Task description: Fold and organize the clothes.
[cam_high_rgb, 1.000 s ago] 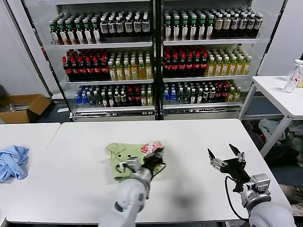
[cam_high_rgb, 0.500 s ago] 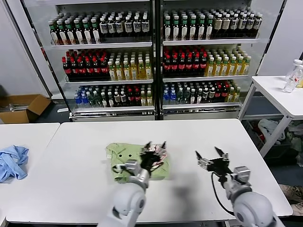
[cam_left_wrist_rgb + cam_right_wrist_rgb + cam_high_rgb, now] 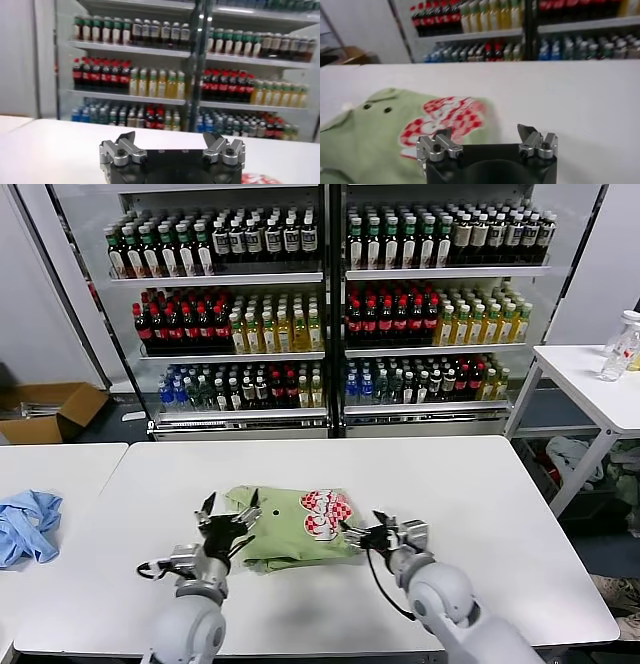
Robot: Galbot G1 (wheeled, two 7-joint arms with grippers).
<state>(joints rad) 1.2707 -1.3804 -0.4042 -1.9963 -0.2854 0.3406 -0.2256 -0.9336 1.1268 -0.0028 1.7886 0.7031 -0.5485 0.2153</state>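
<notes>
Shirt: the shirt (image 3: 295,527) lies in a rough folded bundle on the bench (image 3: 460,484), between my two claws, collar and buttons toward the left claw, red-and-white print toward the right one.

Left claw: my left claw (image 3: 228,520) hangs spread wide, gripping nothing, just off the collar edge of the shirt. I read that as a standoff, clear of the cloth so it drags nothing.

Right claw: my right claw (image 3: 372,536) sits at the print side, its tips at the shirt's edge; I cannot tell if they touch. Its wrist view shows the claw (image 3: 487,141) parted and empty, with the shirt (image 3: 385,135) ahead and to one side.

Why this layout: with a claw on each flank, I can take two edges at once and keep the fold square.

Fold state: my judgement is partly done; the outline is compact but the edges look uneven.

Blue cloth: a blue cloth (image 3: 25,524) lies on the next bench, far beyond my left claw, not part of this job.
</notes>
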